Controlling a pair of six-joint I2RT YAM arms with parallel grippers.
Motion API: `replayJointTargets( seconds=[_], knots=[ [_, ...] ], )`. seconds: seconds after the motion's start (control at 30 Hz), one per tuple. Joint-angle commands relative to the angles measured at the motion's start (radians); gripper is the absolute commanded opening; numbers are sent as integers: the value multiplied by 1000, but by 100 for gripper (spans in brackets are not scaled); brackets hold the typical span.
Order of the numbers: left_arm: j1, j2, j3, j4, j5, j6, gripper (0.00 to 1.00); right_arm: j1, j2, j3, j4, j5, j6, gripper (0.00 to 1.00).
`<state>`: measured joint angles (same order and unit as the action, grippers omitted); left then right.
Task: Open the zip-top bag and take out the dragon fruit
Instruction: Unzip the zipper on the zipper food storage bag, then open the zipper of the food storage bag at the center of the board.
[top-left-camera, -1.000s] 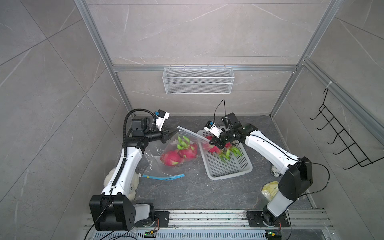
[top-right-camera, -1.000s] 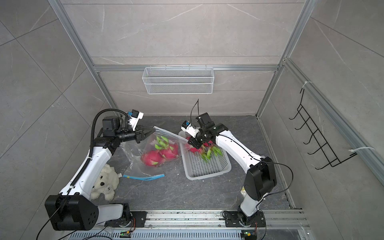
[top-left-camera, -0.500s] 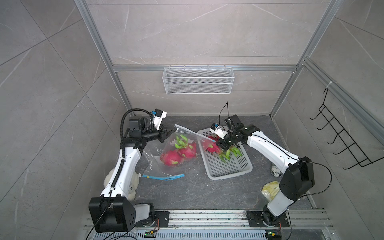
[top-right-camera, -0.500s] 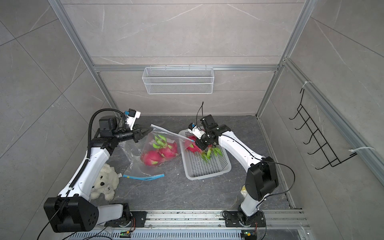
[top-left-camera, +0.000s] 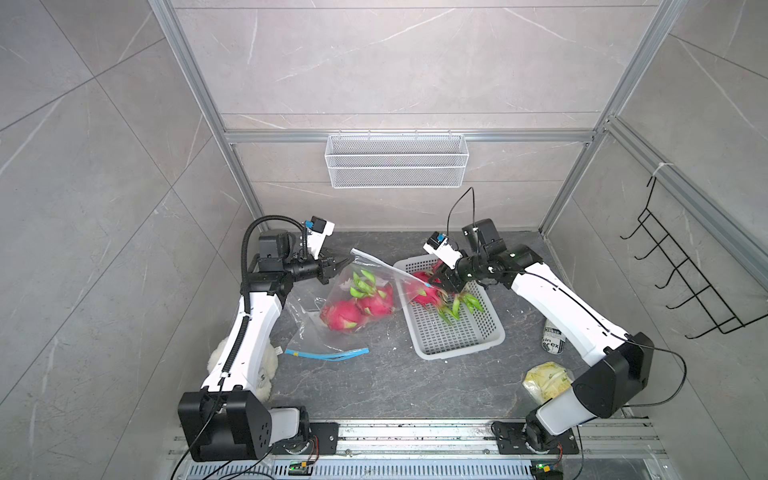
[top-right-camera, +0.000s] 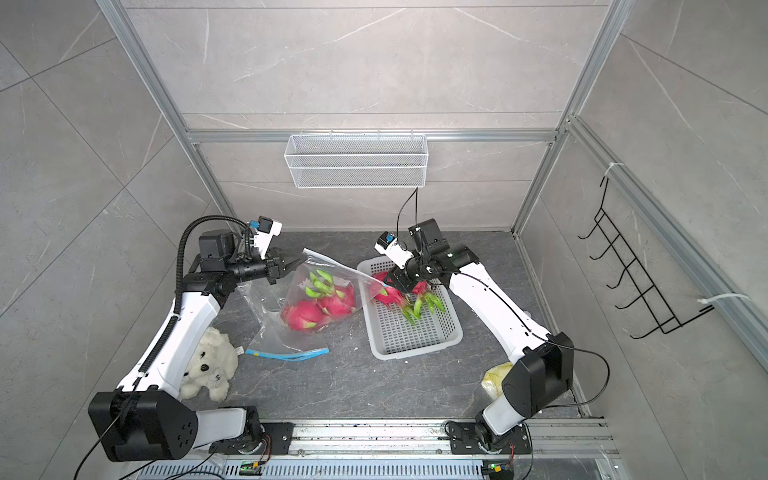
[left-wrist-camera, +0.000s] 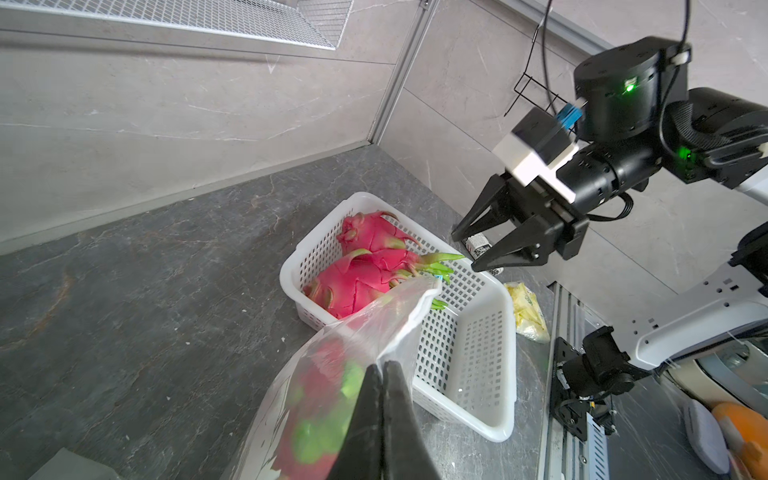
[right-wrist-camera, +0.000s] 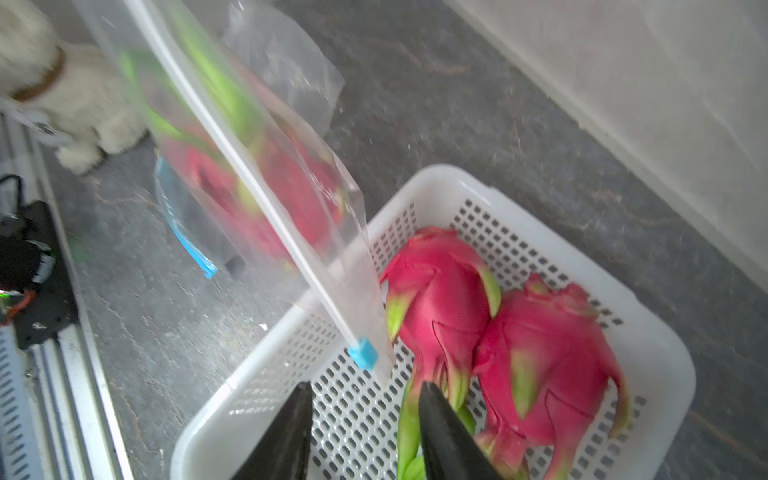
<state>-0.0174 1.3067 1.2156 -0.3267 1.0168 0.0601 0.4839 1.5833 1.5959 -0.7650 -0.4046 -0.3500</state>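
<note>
Right gripper (right-wrist-camera: 365, 388), jaws spread and holding nothing, hangs over the bare floor of the white perforated basket (top-left-camera: 461, 353). Just ahead, two glossy magenta dragon fruit (right-wrist-camera: 440, 307) lie side by side, green tips toward it. Left gripper (left-wrist-camera: 380, 368) pinches the rim of the clear zip-top bag (left-wrist-camera: 374, 328); two more hang inside, beneath it.

On your surface (top-left-camera: 386, 386) the basket (top-left-camera: 461, 340) sits right of centre, with two dragon fruit (top-left-camera: 424, 293) in its far end. Just left of it the zip-top bag (top-left-camera: 332, 291) holds two more, one corner hanging over the basket's left rim. The plush toy (top-right-camera: 205, 365) lies front left. The can (top-left-camera: 552, 343) and the packet (top-left-camera: 546, 380) lie right of the basket.
</note>
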Motion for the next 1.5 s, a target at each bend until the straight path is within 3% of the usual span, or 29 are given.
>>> replayJointTargets(
  seconds=[0.0,0.2,0.6,0.63,0.7,0.77,1.0,1.13,1.33,1.37,1.4,1.47],
  knots=[
    [-10,-4,50,-31,96,33,0,2,35,98,7,-150,32,45],
    [-14,-43,9,-92,102,68,0,49,180,245,-14,-296,38,51],
    [-13,-24,35,-65,85,46,0,171,340,351,-35,-254,18,51],
    [-13,-22,35,-53,78,38,0,175,354,361,-37,-252,28,48],
    [-13,-21,40,-13,53,15,0,180,385,393,-50,-261,51,29],
    [-14,-13,54,22,35,-6,0,180,407,419,-56,-273,86,18],
    [-16,88,179,167,-41,-110,0,186,407,471,-45,-447,250,16],
    [-50,171,277,216,-40,-157,0,189,364,399,83,-490,394,15],
    [-87,207,264,212,-60,-164,0,191,349,251,239,-400,574,10],
    [-87,202,248,209,-63,-164,1,191,353,228,270,-390,600,10],
    [-87,191,225,200,-76,-164,10,191,361,207,300,-376,633,9],
    [-87,161,188,172,-117,-160,38,191,374,184,342,-353,678,8]
  ],
)
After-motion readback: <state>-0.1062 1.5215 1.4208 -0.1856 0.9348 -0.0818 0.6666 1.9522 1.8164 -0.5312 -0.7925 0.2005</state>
